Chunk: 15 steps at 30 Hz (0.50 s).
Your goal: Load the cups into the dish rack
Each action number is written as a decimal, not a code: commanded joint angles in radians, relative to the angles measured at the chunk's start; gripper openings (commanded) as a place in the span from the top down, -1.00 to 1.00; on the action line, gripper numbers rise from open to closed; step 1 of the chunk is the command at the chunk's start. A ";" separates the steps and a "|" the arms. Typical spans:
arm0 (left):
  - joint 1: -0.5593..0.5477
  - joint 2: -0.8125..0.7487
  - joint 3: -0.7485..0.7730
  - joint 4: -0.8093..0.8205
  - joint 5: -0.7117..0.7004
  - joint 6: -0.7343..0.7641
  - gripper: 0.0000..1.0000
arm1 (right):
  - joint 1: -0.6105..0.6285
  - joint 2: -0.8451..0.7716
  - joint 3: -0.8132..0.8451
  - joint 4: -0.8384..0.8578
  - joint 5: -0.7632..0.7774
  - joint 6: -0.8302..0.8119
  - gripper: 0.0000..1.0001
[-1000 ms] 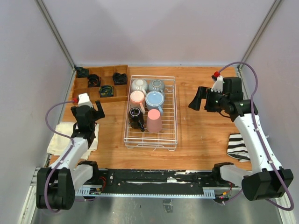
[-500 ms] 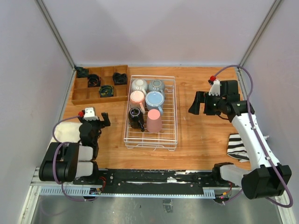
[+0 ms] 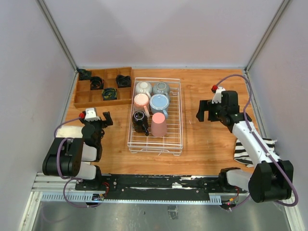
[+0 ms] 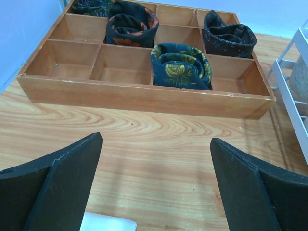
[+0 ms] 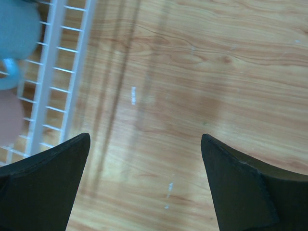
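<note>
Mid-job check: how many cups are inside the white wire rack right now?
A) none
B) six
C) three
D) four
B: the top view shows six in the dish rack: white mug, grey-green mug, pale pink mug, light blue mug, black mug and pink tumbler.

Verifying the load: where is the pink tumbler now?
Top view: the pink tumbler sits inside the dish rack, right of the black mug and just on the near side of the light blue mug.
</note>
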 commanded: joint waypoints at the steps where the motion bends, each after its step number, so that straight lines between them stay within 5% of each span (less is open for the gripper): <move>1: 0.006 0.002 0.011 0.033 -0.028 -0.002 -0.99 | -0.005 -0.039 -0.115 0.227 0.220 -0.113 -0.97; 4: 0.006 0.002 0.011 0.036 -0.028 0.000 -0.99 | -0.015 -0.039 -0.196 0.340 0.299 -0.202 -0.97; 7: 0.006 0.002 0.011 0.037 -0.028 -0.001 -0.99 | -0.031 -0.057 -0.310 0.505 0.223 -0.293 -0.97; 12: 0.006 0.003 0.012 0.035 -0.028 0.000 -0.99 | -0.059 0.001 -0.393 0.613 0.222 -0.315 -0.97; 15: 0.006 0.003 0.013 0.036 -0.028 0.000 -0.99 | -0.080 0.005 -0.499 0.821 0.227 -0.306 -0.97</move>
